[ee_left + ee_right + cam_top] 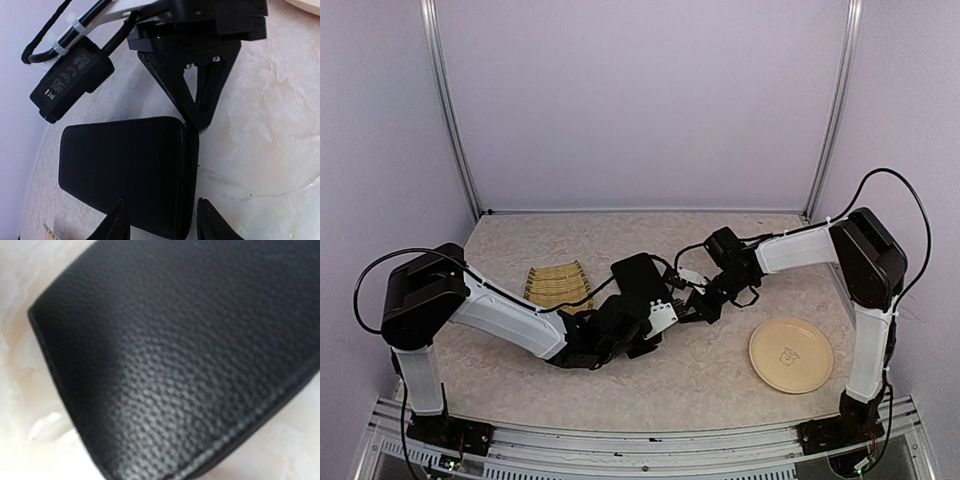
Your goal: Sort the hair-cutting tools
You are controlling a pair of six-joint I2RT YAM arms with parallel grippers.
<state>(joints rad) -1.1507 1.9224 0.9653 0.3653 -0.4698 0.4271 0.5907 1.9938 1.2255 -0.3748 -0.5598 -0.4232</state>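
No scissors or hair clips show in any view. The black zip case (638, 275) lies shut on the table and shows in the left wrist view (130, 170) and fills the right wrist view (175, 360). My left gripper (645, 308) is open at the case's near end (165, 225): one finger is over the lid, the other beside the zip edge. My right gripper (688, 305) points down at the case's near right corner, its tip (197, 120) touching the corner. Its own fingers do not show in the right wrist view, so I cannot tell how its jaws stand.
A woven bamboo tray (560, 285) lies left of the case, partly under my left arm. A round cream plate (790, 355) sits at the front right. Both arms cross the middle of the table, close together.
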